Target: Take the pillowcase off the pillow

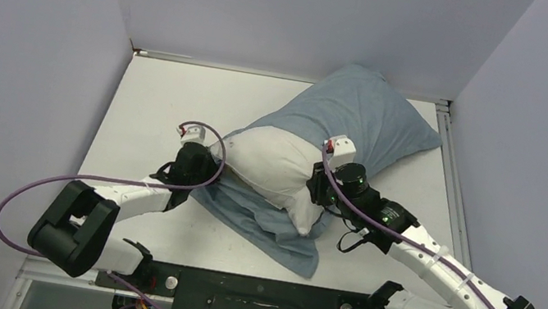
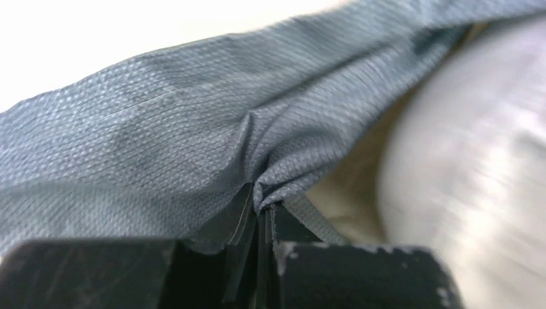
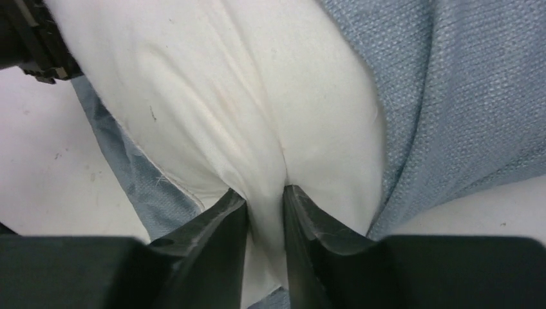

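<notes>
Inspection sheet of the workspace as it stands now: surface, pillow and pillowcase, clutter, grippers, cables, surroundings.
Surface: white table, bare to the left of the pillow.
Pillowcase: grey-blue side up, covers the far end of the pillow; its open end lies bunched under the near end.
Pillow: white, near part exposed, far part inside the pillowcase.
Clutter: nothing seen.
Left gripper: jaws shut on a fold of the pillowcase.
Right gripper: jaws pinch a ridge of the pillow's white cloth.
Cables: a purple cable loops off each arm, the left one across the pillow's left end.
Surroundings: plain pale walls on three sides.
</notes>
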Available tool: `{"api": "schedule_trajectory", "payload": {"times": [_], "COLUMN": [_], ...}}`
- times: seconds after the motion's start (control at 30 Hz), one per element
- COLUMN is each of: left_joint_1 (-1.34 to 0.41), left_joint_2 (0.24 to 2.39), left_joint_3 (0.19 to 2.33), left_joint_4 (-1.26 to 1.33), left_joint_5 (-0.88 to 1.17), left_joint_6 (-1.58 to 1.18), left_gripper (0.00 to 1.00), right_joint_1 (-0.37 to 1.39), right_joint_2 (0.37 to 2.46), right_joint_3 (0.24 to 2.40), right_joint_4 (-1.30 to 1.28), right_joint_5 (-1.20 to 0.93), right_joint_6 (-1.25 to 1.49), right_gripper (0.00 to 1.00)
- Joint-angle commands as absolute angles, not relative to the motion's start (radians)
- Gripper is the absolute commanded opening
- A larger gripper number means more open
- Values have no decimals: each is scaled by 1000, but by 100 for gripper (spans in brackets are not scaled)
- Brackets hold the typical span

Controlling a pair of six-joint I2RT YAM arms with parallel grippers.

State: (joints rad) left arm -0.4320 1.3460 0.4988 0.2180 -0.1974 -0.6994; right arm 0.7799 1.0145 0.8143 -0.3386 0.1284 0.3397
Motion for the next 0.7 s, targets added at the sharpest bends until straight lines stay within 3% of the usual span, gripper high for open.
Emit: {"api": "schedule_trajectory", "payload": {"times": [0.0,0.13,0.23,0.27,0.37,0.67], "left_joint_1": [-408,-414,-420,-421,-428,-434], "left_joint_2": [1323,1294,1279,1276,1275,1280], "left_joint_3": [451,413,394,390,380,330], "left_joint_4": [372,434,486,493,516,598], "left_joint_5": [-109,-53,-32,-27,-13,0], "left_joint_6": [-664,-670,-683,-687,-692,-734], "left_gripper": [0,0,0,0,0,0], "right_joint_1": [837,982,1072,1092,1133,1143], "right_joint_2": [988,1051,1157,1198,1341,1648], "right_joint_3": [950,1060,1147,1174,1239,1296], "right_joint_4": [-391,-385,-372,-367,-342,-241], "right_joint_5": [118,153,198,211,240,317], "right_joint_6": [221,140,72,50,-30,-146], "right_gripper": [34,79,97,100,90,90]}}
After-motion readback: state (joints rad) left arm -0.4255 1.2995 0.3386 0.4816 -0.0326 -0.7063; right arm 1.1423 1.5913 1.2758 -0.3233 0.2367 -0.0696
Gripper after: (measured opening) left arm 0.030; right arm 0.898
